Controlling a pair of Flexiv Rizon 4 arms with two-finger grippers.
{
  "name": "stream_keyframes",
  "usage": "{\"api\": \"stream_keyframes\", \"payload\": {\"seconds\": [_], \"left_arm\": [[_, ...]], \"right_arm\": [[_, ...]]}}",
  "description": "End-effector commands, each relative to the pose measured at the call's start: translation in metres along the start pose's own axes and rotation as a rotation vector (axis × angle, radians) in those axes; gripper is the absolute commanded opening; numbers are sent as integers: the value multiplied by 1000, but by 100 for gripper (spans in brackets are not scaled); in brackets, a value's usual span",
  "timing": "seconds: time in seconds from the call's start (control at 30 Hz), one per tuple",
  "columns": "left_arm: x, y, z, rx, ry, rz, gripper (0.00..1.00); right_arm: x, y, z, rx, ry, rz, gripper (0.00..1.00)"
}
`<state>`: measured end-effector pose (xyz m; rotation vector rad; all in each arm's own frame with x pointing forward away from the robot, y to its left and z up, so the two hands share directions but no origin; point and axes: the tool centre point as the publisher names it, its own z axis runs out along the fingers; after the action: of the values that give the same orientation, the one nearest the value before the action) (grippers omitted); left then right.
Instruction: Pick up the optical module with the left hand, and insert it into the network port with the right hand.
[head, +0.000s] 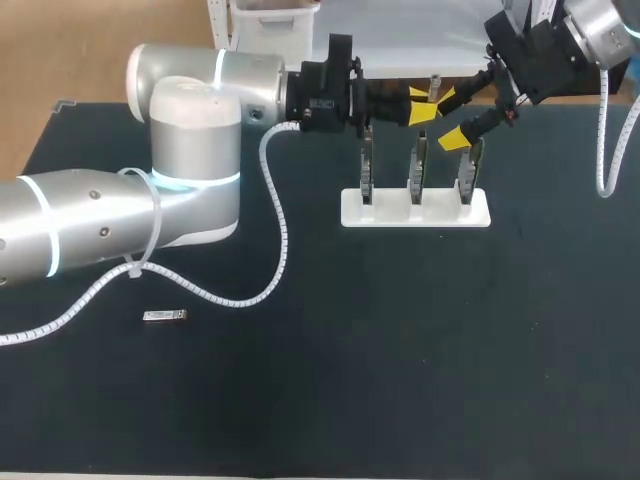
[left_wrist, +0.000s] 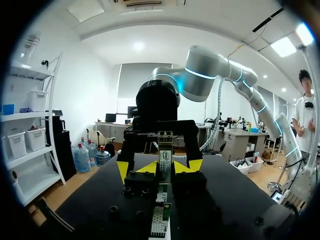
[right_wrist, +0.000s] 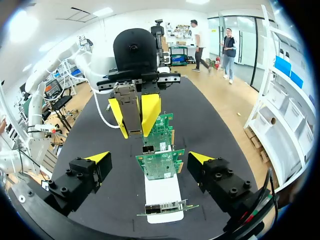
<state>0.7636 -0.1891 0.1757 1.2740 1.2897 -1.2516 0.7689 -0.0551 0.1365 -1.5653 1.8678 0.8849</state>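
Two fingers of the left gripper (head: 422, 106) are clamped on the optical module (right_wrist: 130, 107); the right gripper (right_wrist: 150, 158) faces it, fingers apart, above the card rack (head: 400, 216).

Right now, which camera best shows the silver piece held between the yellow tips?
The right wrist view: the optical module faces it broadside in the left gripper. The left wrist view sees its labelled face, but smaller; in the head view the gripper mostly hides it.

Green cards (right_wrist: 159, 164), white stand (head: 390, 212)
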Motion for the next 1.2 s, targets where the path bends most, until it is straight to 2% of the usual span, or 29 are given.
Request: {"api": "stream_keyframes", "payload": {"seconds": [0.03, 0.97, 1.2], "left_arm": [[3, 0, 1, 2, -8, -1, 0], [9, 1, -1, 8, -20, -25, 0], [12, 4, -4, 12, -52, -63, 0]], "right_arm": [[0, 2, 0, 3, -1, -1, 100], [0, 2, 0, 3, -1, -1, 100], [0, 2, 0, 3, -1, -1, 100]]}}
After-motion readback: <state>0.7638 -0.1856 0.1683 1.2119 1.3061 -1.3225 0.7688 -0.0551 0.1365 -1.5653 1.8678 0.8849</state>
